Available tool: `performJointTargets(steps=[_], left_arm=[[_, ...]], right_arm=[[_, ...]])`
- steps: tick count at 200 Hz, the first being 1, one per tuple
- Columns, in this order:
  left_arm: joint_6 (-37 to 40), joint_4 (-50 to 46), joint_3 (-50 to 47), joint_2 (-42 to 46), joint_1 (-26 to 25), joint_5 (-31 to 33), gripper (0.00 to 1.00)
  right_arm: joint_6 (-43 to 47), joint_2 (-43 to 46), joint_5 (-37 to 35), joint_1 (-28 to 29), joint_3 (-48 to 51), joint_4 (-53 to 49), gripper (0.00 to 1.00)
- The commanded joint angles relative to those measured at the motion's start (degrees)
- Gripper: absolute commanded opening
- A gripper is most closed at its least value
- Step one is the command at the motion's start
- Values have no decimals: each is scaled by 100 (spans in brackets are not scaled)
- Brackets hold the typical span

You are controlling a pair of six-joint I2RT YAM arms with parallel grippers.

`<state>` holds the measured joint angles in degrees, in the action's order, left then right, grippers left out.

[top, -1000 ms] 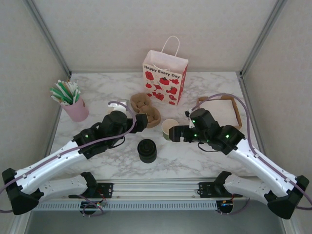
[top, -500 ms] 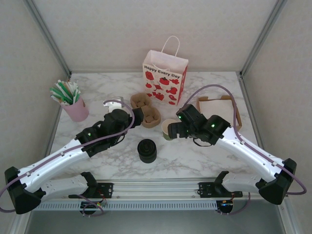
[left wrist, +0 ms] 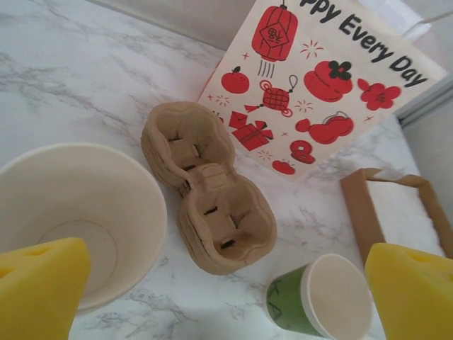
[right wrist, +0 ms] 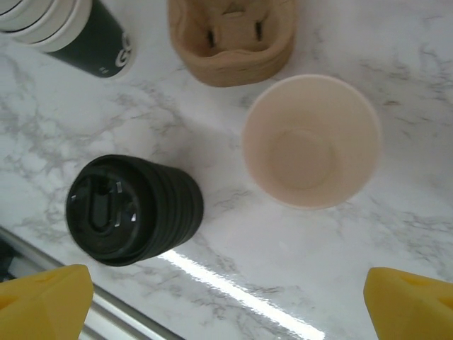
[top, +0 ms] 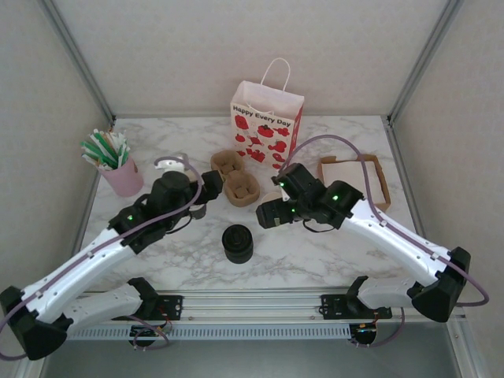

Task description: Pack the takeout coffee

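Front of the paper bag [top: 266, 134], on the counter [top: 331, 244]: takeout coffee [left wrist: 329, 301], upright, standing apart from the bag.
Coffee, look: small paper cup, green wall, pale rolled rim; mouth faces up, cream inside on show.
Cup carrier [left wrist: 209, 205]: brown pulp, wells facing up; left of the coffee, far end close to the bag's left corner.
Lid stack [right wrist: 131, 209]: squat, black, ribbed; farther out from the bag than the coffee.
Cup stack [right wrist: 71, 28]: dark walls, white rims; front-left of the bag.
Box [top: 354, 177]: brown, shallow; right of the bag.
Left hand [left wrist: 226, 297]: released, yellow pads [left wrist: 39, 290] wide apart, grasping nothing; front-left of the bag, by the cup stack.
Right hand [right wrist: 226, 304]: released, pads spread, nothing between them; above coffee and lid stack, before the bag.
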<state>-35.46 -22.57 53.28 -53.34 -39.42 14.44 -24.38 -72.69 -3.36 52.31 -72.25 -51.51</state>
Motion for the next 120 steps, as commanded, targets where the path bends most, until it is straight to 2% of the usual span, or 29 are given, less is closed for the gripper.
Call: performJointTargets(steps=[1, 14, 34, 68, 120], left_arm=[[-158, -78, -255, 508, 250, -882, 100], [-189, -139, -397, 734, 330, -1058, 99], [-207, -279, -590, 917, 524, -1527, 94], [-305, -113, -1191, 840, 716, -2714, 75], [-361, 32, -1808, 948, 954, -3255, 60]], right_arm=[[75, -252, 163, 416, -315, -13, 99], [28, -409, 52, 653, -385, -28, 99], [-125, -720, -144, 946, -546, -135, 97], [-454, -1300, -389, 1235, -883, -393, 91], [-930, -1876, -556, 1373, -1171, -570, 86]])
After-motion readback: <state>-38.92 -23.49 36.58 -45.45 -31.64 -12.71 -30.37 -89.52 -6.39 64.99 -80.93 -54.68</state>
